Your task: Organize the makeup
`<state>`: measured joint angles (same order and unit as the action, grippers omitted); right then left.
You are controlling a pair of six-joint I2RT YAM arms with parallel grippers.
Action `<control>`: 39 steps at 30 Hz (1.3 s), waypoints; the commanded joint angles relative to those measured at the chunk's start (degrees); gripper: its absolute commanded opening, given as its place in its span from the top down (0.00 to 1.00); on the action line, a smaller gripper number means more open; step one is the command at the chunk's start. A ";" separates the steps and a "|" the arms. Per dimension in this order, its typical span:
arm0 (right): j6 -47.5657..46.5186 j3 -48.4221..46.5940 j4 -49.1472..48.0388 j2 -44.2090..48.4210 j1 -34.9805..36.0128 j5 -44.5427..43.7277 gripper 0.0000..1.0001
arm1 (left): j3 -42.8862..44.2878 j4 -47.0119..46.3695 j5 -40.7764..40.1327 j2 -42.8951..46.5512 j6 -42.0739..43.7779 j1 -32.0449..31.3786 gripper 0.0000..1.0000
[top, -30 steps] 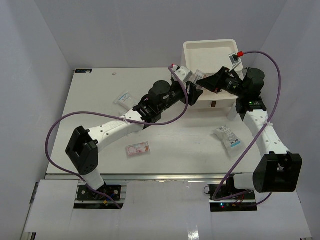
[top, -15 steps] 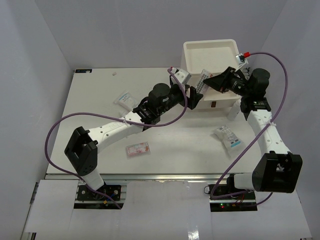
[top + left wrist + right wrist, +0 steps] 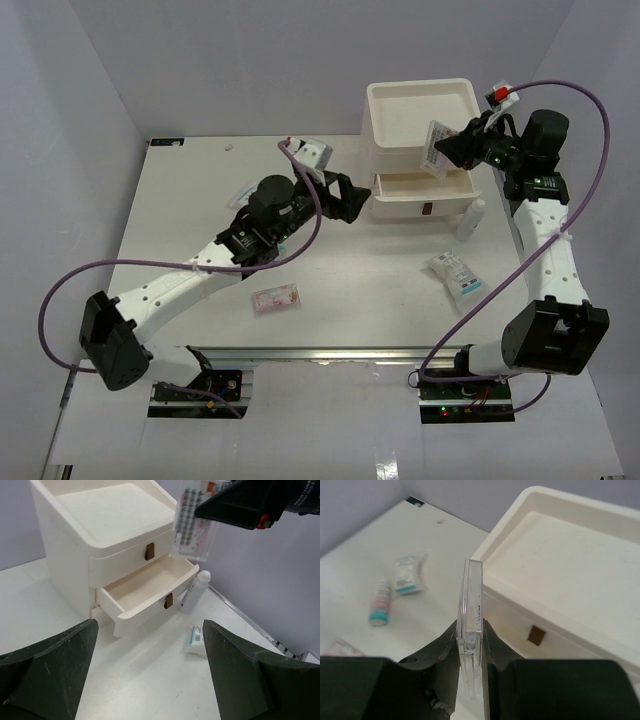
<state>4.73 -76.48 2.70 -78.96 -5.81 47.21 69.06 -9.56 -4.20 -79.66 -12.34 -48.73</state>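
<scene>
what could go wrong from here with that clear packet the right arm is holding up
1. The right gripper pinches the clear flat printed packet by one edge only, so it could slip or twist out.
2. The packet hangs upright and the open drawer of the white box looks shallow, so it may catch on the front or land outside near the white bottle.

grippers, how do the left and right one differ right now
The left gripper is wide open and empty; the right gripper is shut on a clear packet. The left is facing the open drawer of the box; the right hangs about level with it, by the box top. Both are black.
</scene>
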 commanded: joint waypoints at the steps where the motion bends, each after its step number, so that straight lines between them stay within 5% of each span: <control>1: -36.15 -11.51 19.37 -3.48 1.75 -6.12 0.92 | -6.35 6.67 2.60 8.17 -10.54 6.16 0.03; 9: -66.39 -12.92 30.70 -7.86 12.09 -24.46 0.90 | -16.25 7.23 6.91 16.33 -19.03 12.09 0.03; 15: -68.27 -14.69 34.27 -10.54 14.13 -28.60 0.90 | -17.12 8.68 6.13 18.14 -19.21 12.17 0.03; 28: -73.07 -1.63 20.47 -12.14 18.77 -45.03 0.77 | -19.10 7.75 6.88 17.75 -21.02 12.17 0.03; 34: -72.08 -1.22 17.45 -12.83 19.24 -45.23 0.35 | -20.02 7.70 6.58 18.22 -21.41 12.17 0.03; 39: -68.16 -3.78 21.26 -10.82 19.25 -40.93 0.27 | -20.09 7.44 6.59 18.04 -21.23 12.17 0.03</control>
<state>-67.00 -77.05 23.35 -92.09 13.15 3.21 49.10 -1.35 1.98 -62.67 -33.43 -36.60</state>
